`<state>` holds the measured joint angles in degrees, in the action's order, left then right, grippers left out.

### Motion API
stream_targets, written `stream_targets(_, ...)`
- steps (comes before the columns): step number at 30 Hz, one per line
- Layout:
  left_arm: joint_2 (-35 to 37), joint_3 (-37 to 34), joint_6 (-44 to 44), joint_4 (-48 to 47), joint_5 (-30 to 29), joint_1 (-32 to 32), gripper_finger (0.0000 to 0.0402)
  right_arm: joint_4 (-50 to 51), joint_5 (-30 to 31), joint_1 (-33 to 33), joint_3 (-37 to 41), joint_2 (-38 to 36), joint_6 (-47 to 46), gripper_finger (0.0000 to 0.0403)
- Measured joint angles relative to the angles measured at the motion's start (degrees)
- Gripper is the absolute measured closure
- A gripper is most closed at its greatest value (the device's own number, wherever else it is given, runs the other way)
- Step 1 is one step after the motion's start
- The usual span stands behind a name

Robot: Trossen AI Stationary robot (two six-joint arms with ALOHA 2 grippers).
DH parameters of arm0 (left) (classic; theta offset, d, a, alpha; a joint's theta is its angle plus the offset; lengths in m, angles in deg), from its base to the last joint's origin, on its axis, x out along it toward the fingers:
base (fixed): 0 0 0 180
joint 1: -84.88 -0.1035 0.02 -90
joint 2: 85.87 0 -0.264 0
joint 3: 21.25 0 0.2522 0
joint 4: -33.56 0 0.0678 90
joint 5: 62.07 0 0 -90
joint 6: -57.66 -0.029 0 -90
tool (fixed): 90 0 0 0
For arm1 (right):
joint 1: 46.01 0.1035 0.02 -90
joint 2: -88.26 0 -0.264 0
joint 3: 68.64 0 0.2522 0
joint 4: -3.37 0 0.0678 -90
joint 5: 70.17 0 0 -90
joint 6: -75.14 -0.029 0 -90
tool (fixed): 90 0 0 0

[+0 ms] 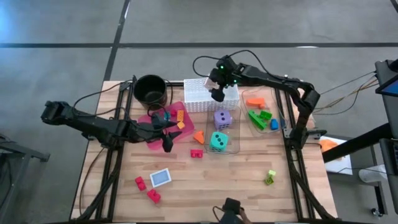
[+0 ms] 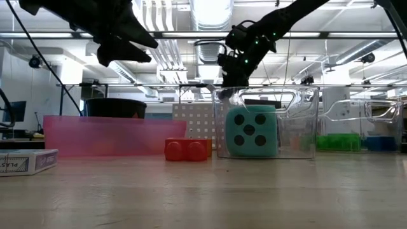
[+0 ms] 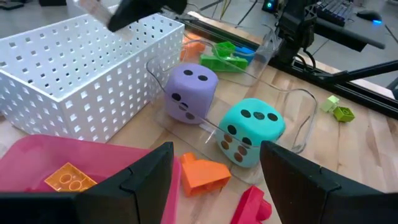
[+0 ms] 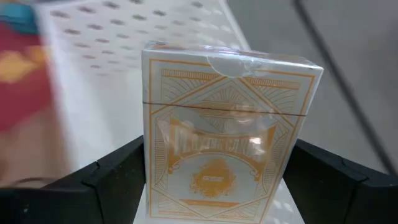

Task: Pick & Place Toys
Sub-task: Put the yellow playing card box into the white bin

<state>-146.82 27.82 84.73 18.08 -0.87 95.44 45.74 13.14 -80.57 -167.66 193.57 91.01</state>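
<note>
Right tool (image 1: 217,94) grasps a card deck (image 4: 227,130) over the white basket (image 1: 198,94); left tool (image 1: 168,144), released, hovers by the pink tray (image 1: 149,141). Red bricks (image 1: 147,190), a card box (image 1: 160,178) and a green brick (image 1: 270,177) lie unsorted near; both dice (image 1: 220,130) sit binned.

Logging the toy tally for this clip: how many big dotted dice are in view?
2. The purple die and the teal die sit side by side in the same clear container, the purple one nearer the white basket. None show elsewhere, though bins could hide more.
</note>
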Motion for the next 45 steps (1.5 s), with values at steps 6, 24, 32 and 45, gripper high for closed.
stream_targets(6,-0.6,0.0,-2.4,1.5,-8.7,-1.0,0.0159,3.1,-3.2,0.4,-1.5,0.2,3.2,0.007)
stream_targets(24,-29.6,14.1,-21.8,31.2,12.4,-29.5,0.0159,2.6,-1.7,0.9,-1.3,0.1,4.8,0.0069)
stream_targets(32,-41.1,29.3,-28.0,21.5,12.8,-31.4,0.0159,2.6,-2.2,1.0,-1.0,1.6,5.9,0.0069)
stream_targets(45,-42.6,34.5,-27.8,6.7,7.9,-32.4,0.016,4.5,-0.2,0.9,-0.6,1.3,11.7,0.0069)
